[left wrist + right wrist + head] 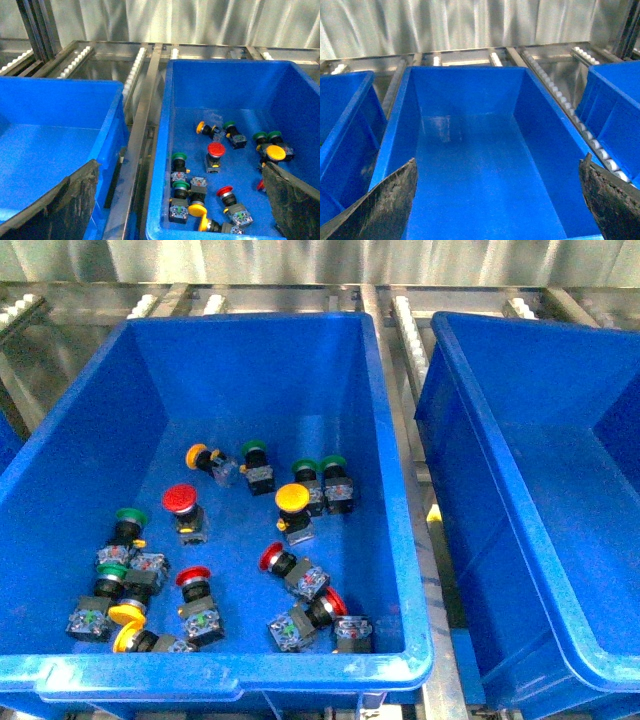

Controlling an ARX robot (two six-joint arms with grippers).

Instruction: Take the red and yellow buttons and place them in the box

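Note:
Several push buttons lie loose in the middle blue bin (395, 540). Red caps include one (180, 499) at centre left, another (193, 576) nearer the front and a third (268, 557). Yellow caps include one (291, 497) in the middle, one (197, 455) farther back and one (127, 614) at the front left. The box (470, 420), an empty deep blue bin, stands to the right. My left gripper (179, 163) is open above the button bin's left side, over a red button (216, 149) and a yellow button (275, 152). My right gripper (499, 159) is open above the empty box (400, 120).
Green-capped buttons (131, 517) (254, 449) (333, 462) lie mixed among the red and yellow ones. Another empty blue bin (65, 95) stands left of the button bin, and a further bin (615, 80) lies beyond the box. Metal roller rails (410, 330) run between the bins.

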